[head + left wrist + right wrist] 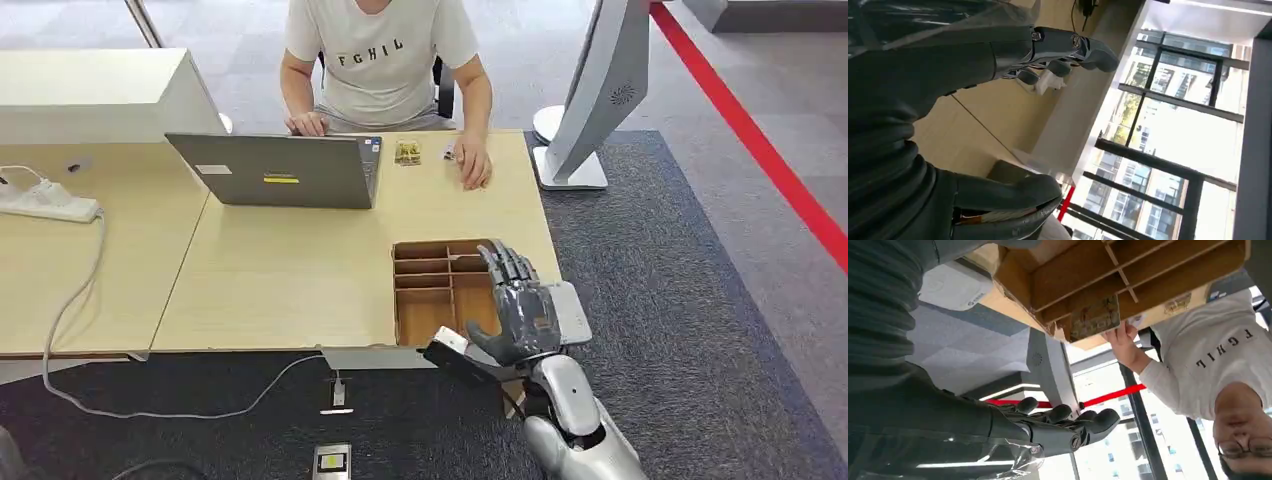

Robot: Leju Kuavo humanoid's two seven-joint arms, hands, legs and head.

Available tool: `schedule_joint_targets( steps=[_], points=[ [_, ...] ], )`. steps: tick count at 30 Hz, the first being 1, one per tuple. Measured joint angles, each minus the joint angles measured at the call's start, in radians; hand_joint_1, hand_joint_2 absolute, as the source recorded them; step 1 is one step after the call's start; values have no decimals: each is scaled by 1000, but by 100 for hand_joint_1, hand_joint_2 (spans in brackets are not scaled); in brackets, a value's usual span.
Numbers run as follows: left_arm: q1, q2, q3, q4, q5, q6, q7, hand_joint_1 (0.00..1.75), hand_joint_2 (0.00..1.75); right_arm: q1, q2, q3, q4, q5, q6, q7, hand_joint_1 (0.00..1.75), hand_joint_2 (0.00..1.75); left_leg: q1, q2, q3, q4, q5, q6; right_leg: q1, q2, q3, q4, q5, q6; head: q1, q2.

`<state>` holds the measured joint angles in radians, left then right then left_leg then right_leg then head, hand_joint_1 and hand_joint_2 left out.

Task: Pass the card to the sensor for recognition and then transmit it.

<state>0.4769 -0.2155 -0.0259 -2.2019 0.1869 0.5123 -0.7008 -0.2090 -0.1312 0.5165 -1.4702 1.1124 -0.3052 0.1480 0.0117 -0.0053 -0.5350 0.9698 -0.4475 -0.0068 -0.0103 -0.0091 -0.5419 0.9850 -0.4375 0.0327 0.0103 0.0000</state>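
You face a light wooden table (280, 270) on dark grey carpet (680, 320). At two o'clock a red floor stripe (760, 140) runs diagonally. At ten o'clock sits a white cabinet (95, 95). Tall dark-framed windows (1178, 140) admit bright daylight.

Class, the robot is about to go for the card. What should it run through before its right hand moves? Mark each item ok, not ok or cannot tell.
1. Right hand holds nothing, fingers apart: ok.
2. Card lies in a compartment of the wooden tray: ok.
3. Hand lined up over the card's compartment: cannot tell.
4. White pad beside the tray free of obstruction: cannot tell, the hand overlaps it in the head view.
5. Person's hand away from the tray: ok.
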Motion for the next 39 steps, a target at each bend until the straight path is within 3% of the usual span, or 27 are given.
schedule_joint_targets(
  steps=[7,20,39],
  points=[
    [0,-3,1,0,-9,23,0,3,175,-13,1,-2,-38,-8,-49,-10,0,175,0,0,0,0,0,0,0,0,0,0,0,0,0,0],
    [1,-3,1,0,3,27,0,3,175,-59,38,4,-15,20,-22,-31,0,175,0,0,0,0,0,0,0,0,0,0,0,0,0,0],
    [2,-4,1,3,10,26,0,3,175,-212,129,56,274,61,-19,-19,0,175,0,0,0,0,0,0,0,0,0,0,0,0,0,0]
  ],
)
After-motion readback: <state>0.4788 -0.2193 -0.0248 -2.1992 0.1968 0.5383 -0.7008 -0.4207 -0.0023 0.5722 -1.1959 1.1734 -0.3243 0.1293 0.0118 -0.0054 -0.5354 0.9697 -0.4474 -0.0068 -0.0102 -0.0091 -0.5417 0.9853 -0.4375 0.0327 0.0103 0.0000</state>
